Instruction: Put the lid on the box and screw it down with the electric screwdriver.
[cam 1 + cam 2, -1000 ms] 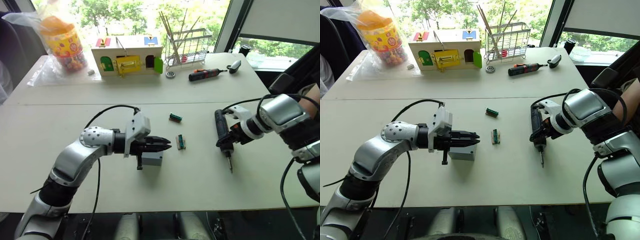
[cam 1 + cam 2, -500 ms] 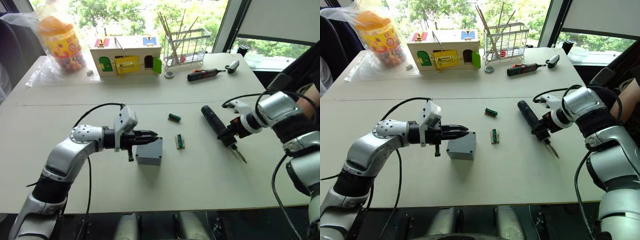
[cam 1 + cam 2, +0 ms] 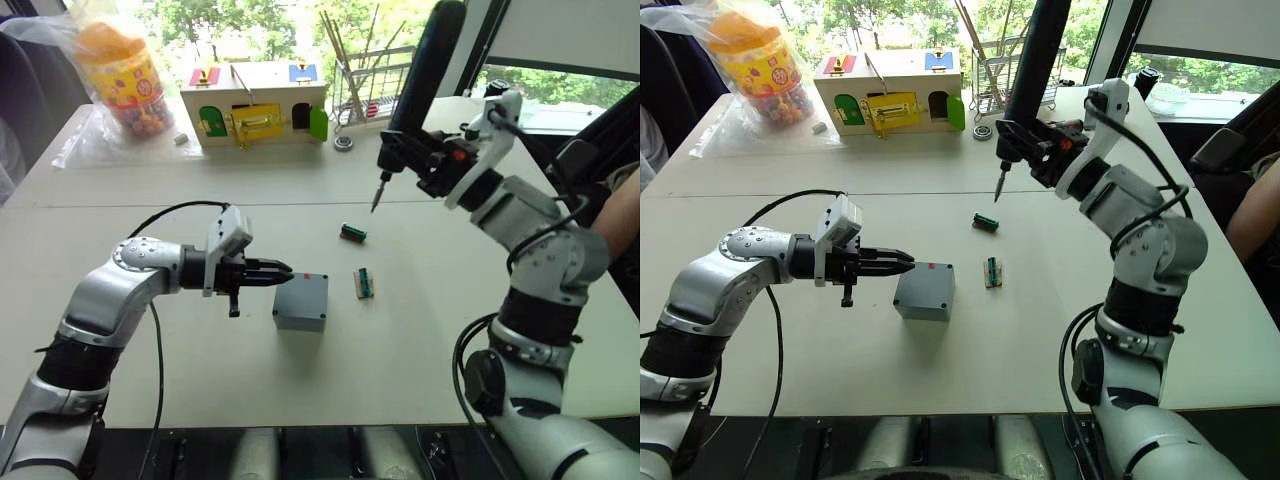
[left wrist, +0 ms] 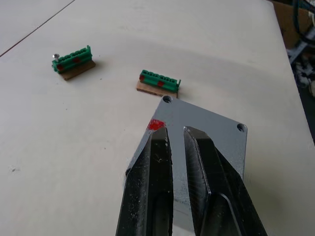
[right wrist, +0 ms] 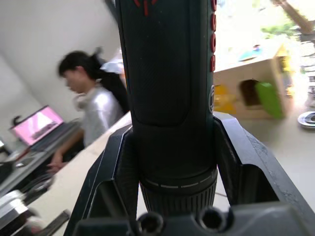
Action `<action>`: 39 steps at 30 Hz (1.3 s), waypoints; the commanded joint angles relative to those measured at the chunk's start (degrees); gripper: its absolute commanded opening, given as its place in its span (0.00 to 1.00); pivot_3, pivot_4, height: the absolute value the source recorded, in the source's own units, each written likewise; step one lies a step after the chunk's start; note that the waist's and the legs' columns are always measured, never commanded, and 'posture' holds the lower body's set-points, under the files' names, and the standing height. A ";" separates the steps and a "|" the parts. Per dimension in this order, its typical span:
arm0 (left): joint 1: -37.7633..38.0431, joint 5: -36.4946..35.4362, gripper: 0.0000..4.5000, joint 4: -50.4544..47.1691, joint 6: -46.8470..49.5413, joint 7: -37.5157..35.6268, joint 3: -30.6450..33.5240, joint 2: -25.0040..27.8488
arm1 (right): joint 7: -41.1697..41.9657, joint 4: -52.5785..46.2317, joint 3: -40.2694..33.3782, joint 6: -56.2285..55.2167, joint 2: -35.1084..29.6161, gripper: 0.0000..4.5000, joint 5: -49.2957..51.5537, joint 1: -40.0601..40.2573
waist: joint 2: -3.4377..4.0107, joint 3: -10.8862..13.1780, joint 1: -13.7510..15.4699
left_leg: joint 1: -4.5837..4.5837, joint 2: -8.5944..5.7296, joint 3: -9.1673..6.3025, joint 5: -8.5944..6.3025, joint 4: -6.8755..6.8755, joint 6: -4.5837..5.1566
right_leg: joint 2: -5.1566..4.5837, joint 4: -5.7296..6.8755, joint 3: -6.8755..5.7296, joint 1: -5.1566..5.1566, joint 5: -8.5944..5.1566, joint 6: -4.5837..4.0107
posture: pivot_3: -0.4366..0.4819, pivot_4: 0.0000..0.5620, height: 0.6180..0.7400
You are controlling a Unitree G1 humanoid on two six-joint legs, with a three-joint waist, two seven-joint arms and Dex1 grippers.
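The grey box (image 3: 300,304) sits mid-table with the flat grey lid (image 4: 227,135) lying on top of it. A red mark and corner screw holes show on the lid. My left gripper (image 3: 283,270) hovers just left of the box, its shut fingertips at the lid's far left corner, holding nothing. My right gripper (image 3: 440,160) is raised high over the far middle of the table, shut on the electric screwdriver (image 3: 421,65). The black tool stands nearly upright, its thin bit (image 3: 377,193) pointing down, well away from the box.
Two green terminal blocks (image 3: 362,283) (image 3: 351,234) lie right of the box. A wooden toy house (image 3: 255,103), a wire rack (image 3: 372,88) and a bagged jar (image 3: 122,75) stand along the far edge. A person (image 5: 93,101) sits at a laptop.
My right arm has swung the electric screwdriver up from just above the table to high in the air, bit now pointing down. My left gripper has drawn back leftwards off the box.
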 commanded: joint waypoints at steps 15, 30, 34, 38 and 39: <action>-1.15 9.37 0.10 2.91 -5.67 -2.16 -7.48 -0.90 | 1.51 -4.98 16.85 -17.69 1.37 0.37 -2.16 13.75 | 0.00 0.00 -0.04 | 0.12 -0.10 -0.06 0.03 0.01 -0.05 | 0.07 0.01 0.00 0.03 0.00 0.00 | 0.48 0.27 0.97; -0.60 10.24 0.10 3.08 -5.81 -2.31 -7.46 -1.90 | 2.63 1.42 21.95 -25.74 -0.64 0.37 -7.18 17.57 | -0.01 -0.02 -0.09 | 0.23 -0.09 -0.07 0.03 0.01 -0.04 | 0.09 0.01 0.00 0.15 0.00 0.00 | 0.48 0.27 0.97; -0.18 10.90 0.10 2.99 -5.96 -2.37 -7.89 -1.74 | 2.93 2.95 24.68 -28.10 -0.61 0.37 -9.29 18.95 | -0.02 -0.05 -0.10 | 0.42 -0.08 -0.07 0.02 -0.01 -0.04 | 0.11 0.01 0.00 0.32 0.00 -0.01 | 0.48 0.27 0.97; 0.22 11.17 0.10 3.02 -5.93 -2.50 -7.85 -1.76 | 2.78 4.21 26.95 -29.68 -0.93 0.37 -11.49 20.26 | -0.03 -0.07 -0.12 | 1.17 -0.08 -0.05 -0.03 -0.18 0.05 | 0.14 -0.15 0.02 1.06 -0.03 -0.02 | 0.48 0.27 0.97; 0.29 11.28 0.10 3.08 -5.97 -2.50 -7.87 -1.79 | 2.75 4.56 27.33 -30.05 -0.91 0.37 -11.96 20.47 | -0.04 -0.09 -0.12 | 1.20 -0.07 -0.05 -0.03 -0.18 0.06 | 0.15 -0.15 0.02 1.09 -0.03 -0.03 | 0.48 0.27 0.97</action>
